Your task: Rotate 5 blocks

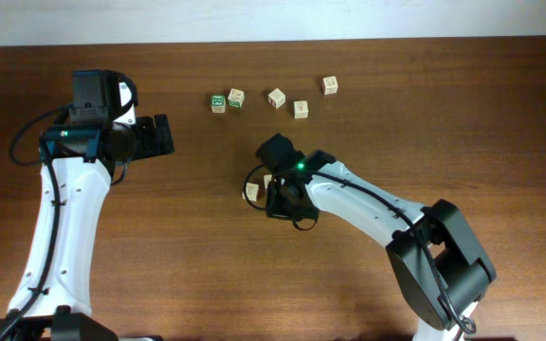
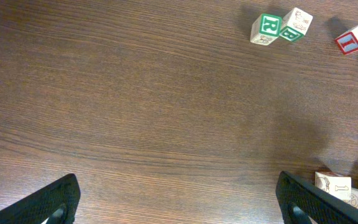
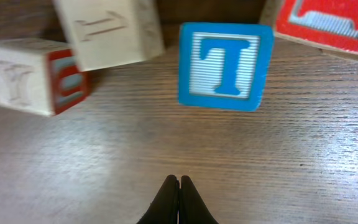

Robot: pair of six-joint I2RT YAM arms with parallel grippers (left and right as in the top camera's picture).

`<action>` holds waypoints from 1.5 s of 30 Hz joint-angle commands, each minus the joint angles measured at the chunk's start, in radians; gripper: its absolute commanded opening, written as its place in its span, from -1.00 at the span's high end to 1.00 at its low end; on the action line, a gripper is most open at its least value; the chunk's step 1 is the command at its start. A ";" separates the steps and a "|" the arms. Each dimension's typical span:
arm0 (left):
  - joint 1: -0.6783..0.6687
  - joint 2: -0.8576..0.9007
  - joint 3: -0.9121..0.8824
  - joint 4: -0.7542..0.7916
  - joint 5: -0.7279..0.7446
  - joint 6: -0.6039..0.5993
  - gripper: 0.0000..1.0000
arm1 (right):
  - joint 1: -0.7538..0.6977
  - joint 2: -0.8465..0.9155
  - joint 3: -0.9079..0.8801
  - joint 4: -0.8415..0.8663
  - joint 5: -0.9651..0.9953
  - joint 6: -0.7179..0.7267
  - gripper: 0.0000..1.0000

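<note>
Right pincer pinched fully together, holding nothing; blue T block sits just ahead of its tips. Left pincer spread wide, empty.

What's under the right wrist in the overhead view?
Overhead, the right arm hides most of what lies below; only two pale blocks show at its edge. The wrist view shows a blue T block and a red-faced block there.

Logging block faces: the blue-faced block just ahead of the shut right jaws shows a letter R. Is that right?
No. The blue-faced block shows a T, not an R, as the right wrist view makes plain. It does lie just ahead of the shut right jaws.
</note>
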 commanded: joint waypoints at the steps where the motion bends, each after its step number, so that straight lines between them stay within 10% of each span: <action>1: 0.007 -0.001 0.019 -0.001 -0.003 -0.013 -0.98 | -0.005 0.002 0.011 0.003 0.060 0.042 0.91; 37: 0.007 -0.001 0.019 -0.001 -0.003 -0.013 -0.98 | -0.070 0.046 0.021 0.192 0.129 0.010 0.91; 45: 0.007 -0.001 0.019 -0.001 -0.003 -0.013 -0.98 | -0.120 0.010 0.254 -0.185 0.149 -0.047 0.92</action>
